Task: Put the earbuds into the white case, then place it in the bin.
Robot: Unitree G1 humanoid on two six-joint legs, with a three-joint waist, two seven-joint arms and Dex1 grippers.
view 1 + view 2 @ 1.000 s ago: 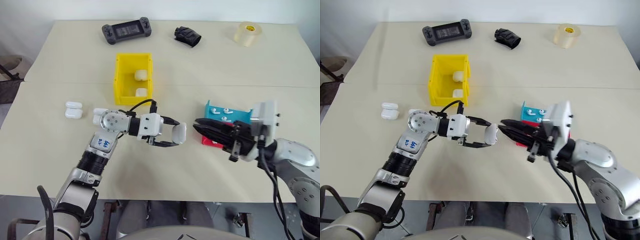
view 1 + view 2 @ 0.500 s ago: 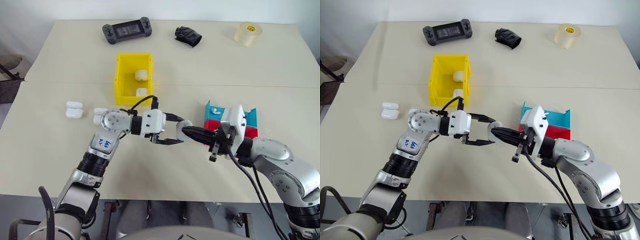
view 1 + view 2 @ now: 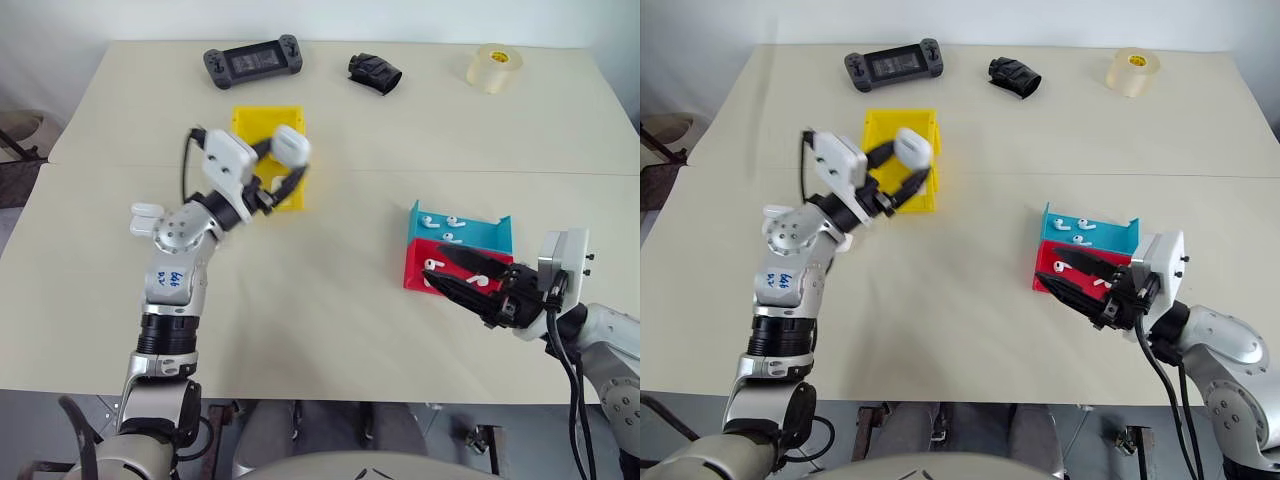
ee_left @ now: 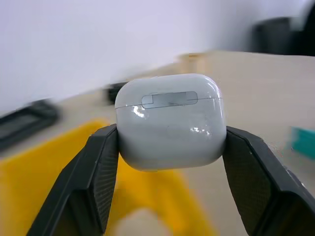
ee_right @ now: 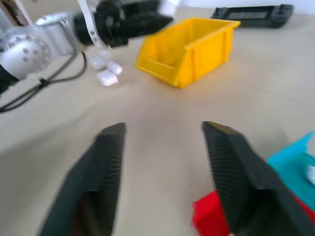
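The left claw grips the white case with its lid shut, held in the air over the yellow bin on the worktop, while the right claw stands wide and empty, low in front of the red tray and the blue tray holding earbuds.

The left gripper and the white case in its fingers cover much of the bin, hiding its inside. In the left wrist view the bin and the desk behind the case are blurred. The right gripper overlaps the red tray; three earbuds in the blue tray are in view
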